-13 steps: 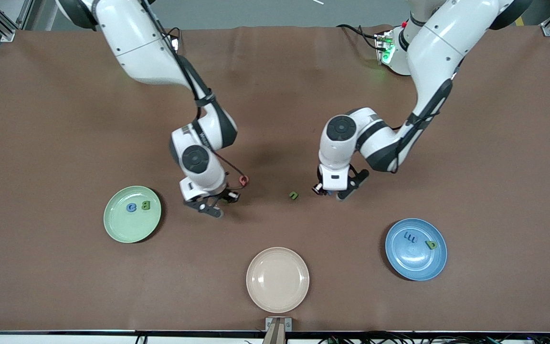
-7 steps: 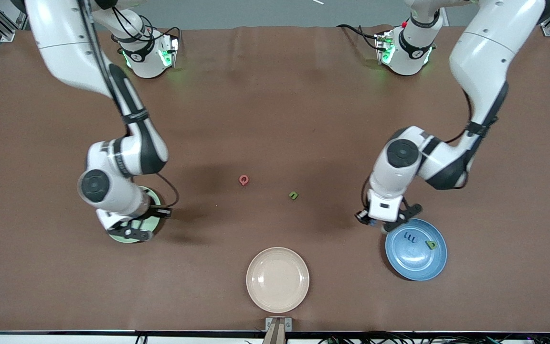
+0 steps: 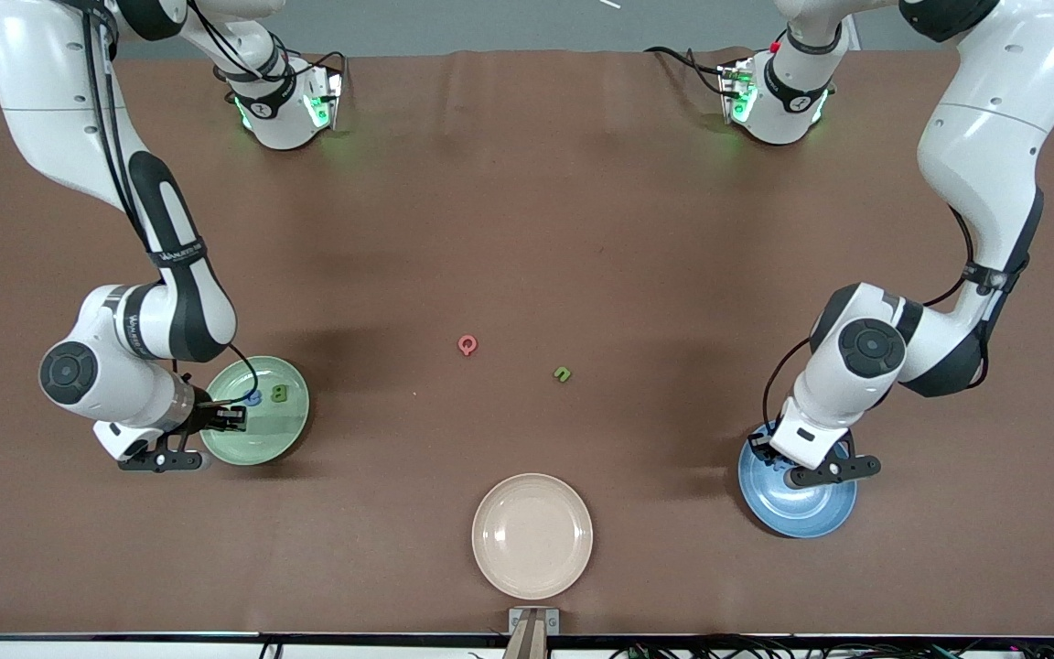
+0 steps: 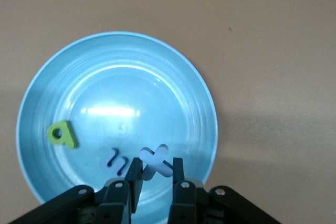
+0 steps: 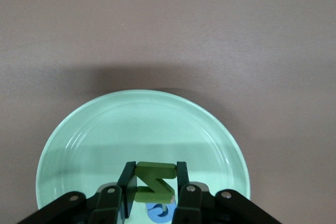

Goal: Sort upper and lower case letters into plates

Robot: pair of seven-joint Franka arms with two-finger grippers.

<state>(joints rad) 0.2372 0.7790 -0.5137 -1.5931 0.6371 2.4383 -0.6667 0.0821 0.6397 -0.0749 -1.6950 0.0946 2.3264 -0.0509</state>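
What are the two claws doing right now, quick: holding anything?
Left gripper: shut on a pale blue letter x, over the blue plate.
Right gripper: shut on a green letter Z, over the green plate.

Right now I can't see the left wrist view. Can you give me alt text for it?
The left pincer is shut on a pale blue letter x just over the blue plate. In the plate lie a green letter a and a pale blue letter; brown table surrounds it.

bright, even overhead light | soft shadows | plate (image 4: 31, 103) glare
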